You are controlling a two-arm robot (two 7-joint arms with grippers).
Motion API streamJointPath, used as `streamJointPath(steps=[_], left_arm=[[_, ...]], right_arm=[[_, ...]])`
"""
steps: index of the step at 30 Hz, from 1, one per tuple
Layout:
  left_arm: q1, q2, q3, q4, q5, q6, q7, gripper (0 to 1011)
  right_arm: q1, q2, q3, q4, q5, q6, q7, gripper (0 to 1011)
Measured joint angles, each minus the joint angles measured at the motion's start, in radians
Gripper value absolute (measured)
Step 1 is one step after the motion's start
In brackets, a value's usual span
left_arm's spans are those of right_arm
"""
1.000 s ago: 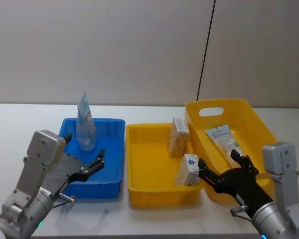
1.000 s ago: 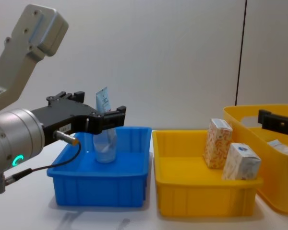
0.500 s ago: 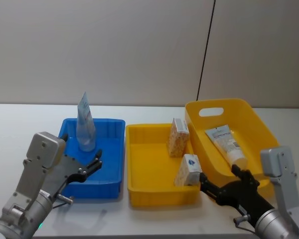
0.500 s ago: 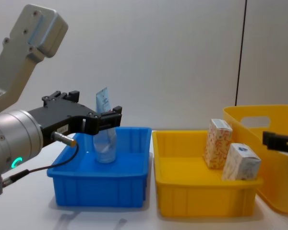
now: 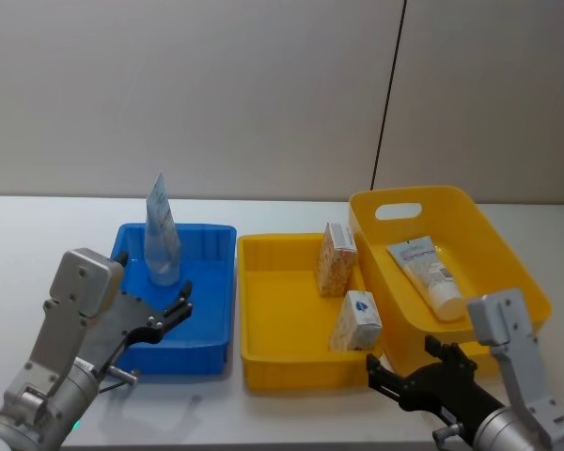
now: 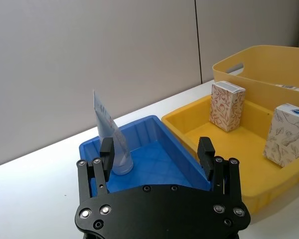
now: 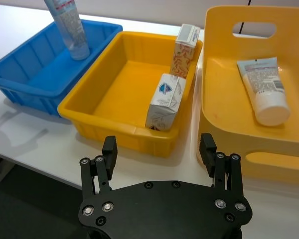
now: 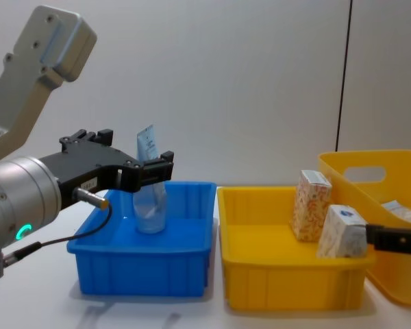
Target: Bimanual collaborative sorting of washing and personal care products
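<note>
Your left gripper hangs with its fingers spread wide and nothing between them, low over the near part of the blue bin. Your right gripper is also released and empty. It is above the white table, just in front of the near walls of the yellow tray and the tall yellow basket.

One pale-blue tube stands upright on its cap at the far end of the blue bin, apart from the left fingers. The orange-speckled carton and the white-blue carton stand in the yellow tray against its right wall, the white-blue one nearer to you. A second tube lies flat on the floor of the basket, with its cap toward you.

I judge that you are between two picks: no product is in hand, and the lying tube looks already placed, because the open right gripper has just backed away from it.

For the next move, the right gripper goes on drawing back from the basket, open and empty.
</note>
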Motion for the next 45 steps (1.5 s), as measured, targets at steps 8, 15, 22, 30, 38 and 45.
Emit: streamJointPath(steps=[8, 15, 22, 30, 38, 45], left_arm=[[0.0, 0.0, 0.0, 0.0, 0.0, 0.0, 0.0, 1001], [0.0, 0.0, 0.0, 0.001, -0.001, 0.0, -0.001, 1001], [0.0, 0.0, 0.0, 0.001, -0.001, -0.001, -0.001, 1001], [0.0, 0.0, 0.0, 0.001, -0.001, -0.001, -0.001, 1001], [0.0, 0.0, 0.0, 0.001, -0.001, -0.001, -0.001, 1001], [0.0, 0.0, 0.0, 0.001, -0.001, -0.001, -0.001, 1001]], right_arm=[[0.022, -0.023, -0.017, 0.032, -0.023, 0.021, -0.016, 1002], [0.044, -0.054, -0.03, 0.067, -0.041, 0.028, -0.039, 1002], [0.069, -0.081, -0.047, 0.105, -0.058, 0.028, -0.05, 1002], [0.099, -0.117, -0.061, 0.152, -0.079, 0.016, -0.068, 1002], [0.114, -0.147, -0.063, 0.178, -0.099, -0.004, -0.098, 1002], [0.12, -0.168, -0.059, 0.191, -0.113, -0.016, -0.12, 1002]])
